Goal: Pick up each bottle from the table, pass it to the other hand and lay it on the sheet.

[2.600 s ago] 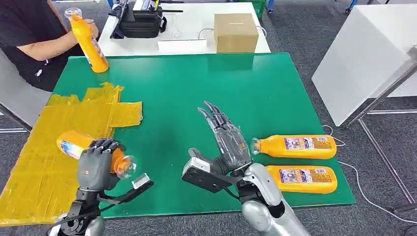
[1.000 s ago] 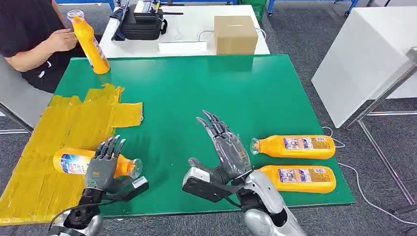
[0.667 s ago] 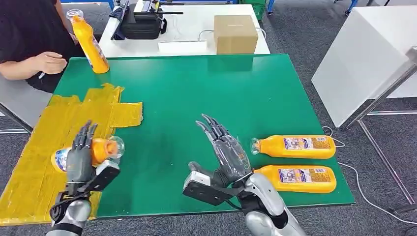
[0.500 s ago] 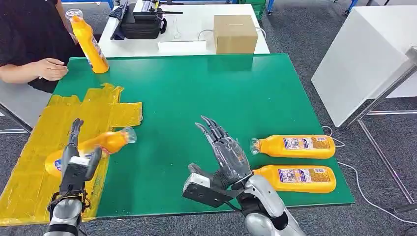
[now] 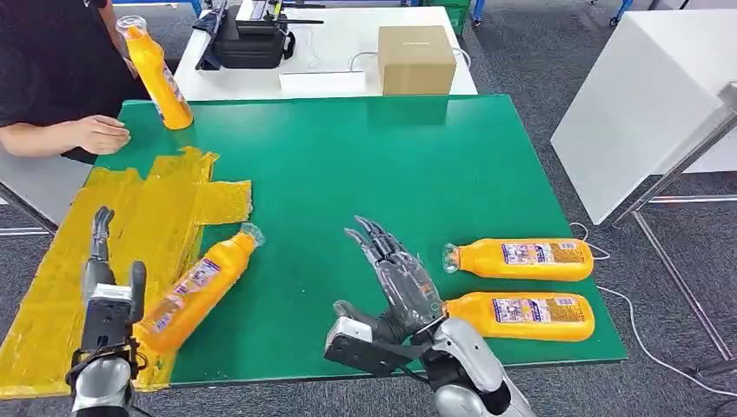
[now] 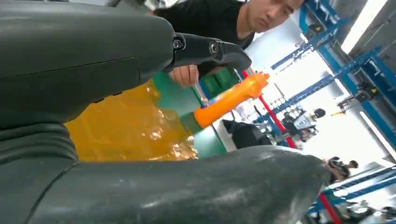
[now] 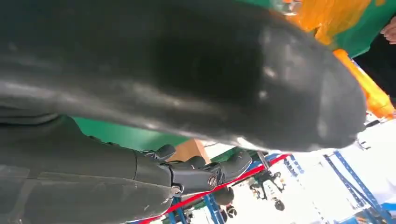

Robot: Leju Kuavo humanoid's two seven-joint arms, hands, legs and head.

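Observation:
An orange bottle (image 5: 195,287) lies slantwise on the near right edge of the yellow sheet (image 5: 130,208), its neck out over the green table (image 5: 365,156). My left hand (image 5: 104,291) stands just left of it, fingers apart, holding nothing. In the left wrist view the left hand (image 6: 140,60) is spread above the sheet (image 6: 126,130). My right hand (image 5: 400,278) is open over the table's near middle. Right of it lie two more orange bottles (image 5: 521,259) (image 5: 526,314), side by side. A further bottle (image 5: 161,78) stands upright at the far left corner.
A person sits at the far left, one hand (image 5: 100,135) resting on the table beside the sheet. Behind the table a white desk holds a cardboard box (image 5: 415,56) and a black bag (image 5: 248,39). A white panel (image 5: 643,104) stands to the right.
My left hand let go of the bottle and drew back left; the bottle now lies slanted on the sheet's edge. The person's hand left the upright bottle and rests on the table.

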